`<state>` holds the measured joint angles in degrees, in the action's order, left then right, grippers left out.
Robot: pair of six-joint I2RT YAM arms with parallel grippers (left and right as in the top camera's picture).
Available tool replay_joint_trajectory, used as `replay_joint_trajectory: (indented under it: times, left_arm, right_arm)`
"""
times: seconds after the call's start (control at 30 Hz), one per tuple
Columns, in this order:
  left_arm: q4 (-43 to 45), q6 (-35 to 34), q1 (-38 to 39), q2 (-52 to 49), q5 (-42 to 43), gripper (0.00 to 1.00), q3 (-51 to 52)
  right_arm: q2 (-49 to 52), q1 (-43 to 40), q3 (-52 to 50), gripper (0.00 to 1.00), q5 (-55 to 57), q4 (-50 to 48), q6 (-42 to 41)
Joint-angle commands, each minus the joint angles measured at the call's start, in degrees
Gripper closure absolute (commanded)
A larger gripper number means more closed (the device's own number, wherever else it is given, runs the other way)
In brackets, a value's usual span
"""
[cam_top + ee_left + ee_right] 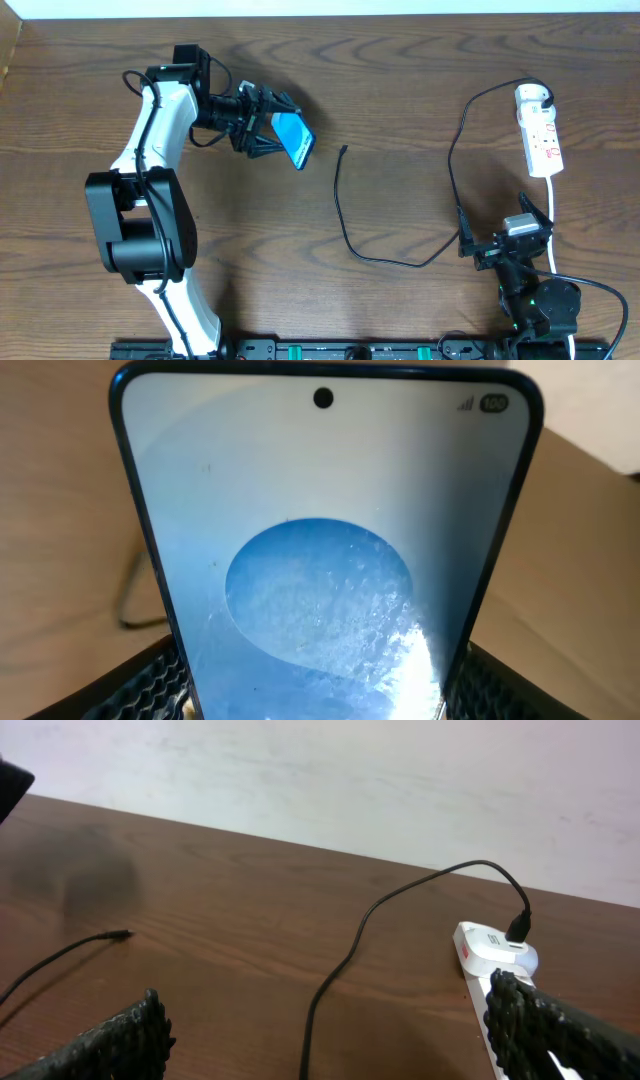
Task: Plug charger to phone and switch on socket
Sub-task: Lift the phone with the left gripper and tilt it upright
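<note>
Overhead: the left fingers are pinched on the phone, which is held off the surface and tilted, blue screen showing. The left wrist view shows what the overhead can't: glossy glass, rounded corners, a punch-hole camera at the top, a pale blue circle, and textured black pads at both lower corners of the phone.

The charger is a thin black cable lying loose in a curve on the dark wood-grain surface. Its plug tip is free, right of the phone and apart from it. The far end goes into the white adapter on the socket, a narrow white plastic strip with red marks at the right rear. A thicker white cord runs down from it.

Right wrist view: the right fingers are spread wide and ribbed black. The cable passes between them ungripped, and the socket is just beside the right-hand finger. The pale wall shows best in this view.
</note>
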<state>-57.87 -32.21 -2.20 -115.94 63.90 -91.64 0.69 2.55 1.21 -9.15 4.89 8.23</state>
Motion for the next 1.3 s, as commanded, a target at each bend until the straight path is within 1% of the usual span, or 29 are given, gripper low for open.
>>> replay_joint_trajectory:
  times: [0.0,0.17,0.23,0.47,0.77,1.27]
  left_arm:
    - [-0.13,-6.91,-0.26,1.84,9.03,0.36,-0.96]
    - [-0.13,-15.21,-0.26,1.84,9.20,0.38,-0.96]
    - [-0.13,-18.18,-0.26,1.84,9.22,0.42,-0.96]
    - [-0.13,-26.27,-0.26,1.84,9.27,0.43,-0.96]
    - [0.52,-26.60,-0.26,1.84,18.32,0.43,-0.96]
    - [0.52,-26.60,-0.26,1.84,18.84,0.43,-0.96]
  right_arm:
    - [-0.37,0.87,-0.26,0.01,0.22,0.02,0.61]
    - [-0.37,0.87,-0.26,0.01,0.22,0.02,0.63]
    - [-0.37,0.87,-0.26,0.01,0.22,0.02,0.63]
    - [-0.37,0.87,-0.26,0.01,0.22,0.02,0.63]
    - [-0.37,0.87,-0.26,0.01,0.24,0.02,0.63]
    - [-0.37,0.87,-0.26,0.01,0.22,0.02,0.63]
